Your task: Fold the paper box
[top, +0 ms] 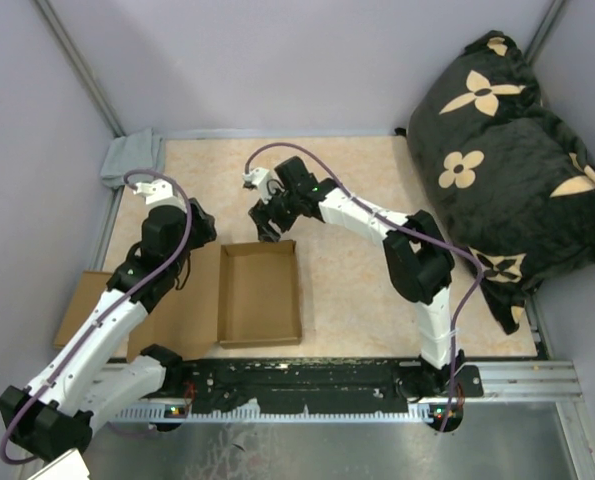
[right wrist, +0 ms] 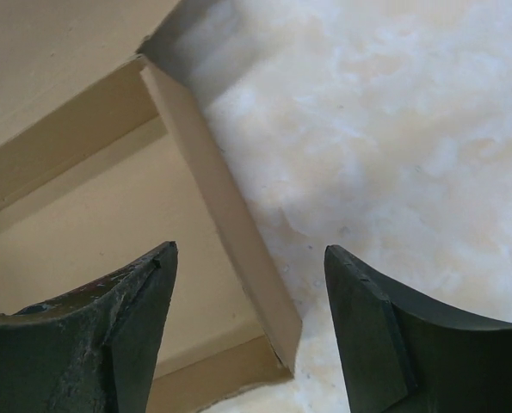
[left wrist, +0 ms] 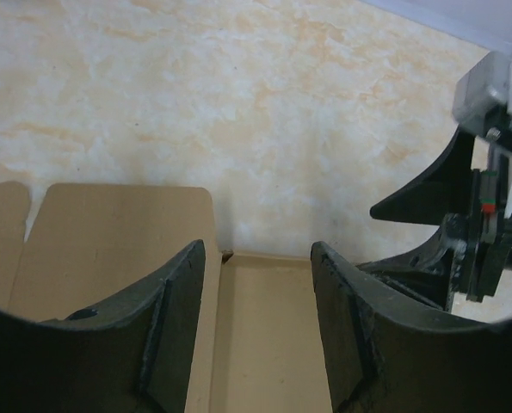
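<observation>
- My left tool (left wrist: pixel 257 256) hangs spread wide above the far left edge of the paper box (top: pixel 260 297).
- My right tool (right wrist: pixel 251 255) gapes wide over its far wall.

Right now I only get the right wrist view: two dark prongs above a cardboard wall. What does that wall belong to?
Observer: The top view shows the paper box, a shallow open tray. The right end effector hangs at its far wall.
Operator: Where is the other arm?
Observer: The left end effector is open above the tray's left wall, beside a flat flap.
Operator: Anything else around?
Observer: A black flowered cushion at the far right.
</observation>
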### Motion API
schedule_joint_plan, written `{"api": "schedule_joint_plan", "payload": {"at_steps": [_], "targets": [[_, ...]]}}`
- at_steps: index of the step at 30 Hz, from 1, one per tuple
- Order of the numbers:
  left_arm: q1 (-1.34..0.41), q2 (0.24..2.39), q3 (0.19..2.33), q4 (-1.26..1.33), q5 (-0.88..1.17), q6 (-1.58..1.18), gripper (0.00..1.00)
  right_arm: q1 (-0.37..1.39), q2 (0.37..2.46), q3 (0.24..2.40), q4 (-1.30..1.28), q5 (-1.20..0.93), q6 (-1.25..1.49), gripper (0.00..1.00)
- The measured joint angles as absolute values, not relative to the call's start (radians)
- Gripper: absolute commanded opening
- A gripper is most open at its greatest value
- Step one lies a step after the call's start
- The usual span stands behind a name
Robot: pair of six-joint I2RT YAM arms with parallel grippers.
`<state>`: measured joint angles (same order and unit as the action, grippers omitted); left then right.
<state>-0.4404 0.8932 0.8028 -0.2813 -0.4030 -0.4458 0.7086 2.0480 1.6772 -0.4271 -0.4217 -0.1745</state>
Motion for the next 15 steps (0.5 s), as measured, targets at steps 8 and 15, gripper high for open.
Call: {"api": "schedule_joint_plan", "payload": {"at_steps": [8,15], "targets": [[-0.440,0.831,0.787,-0.324,-0.436,-0.464,0.59,0.786,2.112,1.693,-0.429,-0.435,-0.279,0.62],[-0.440,0.828,0.786,-0.342,-0.441,-0.472,0.59,0.801,2.214,1.739,-0.439,-0.377,-0.260,0.23]]}}
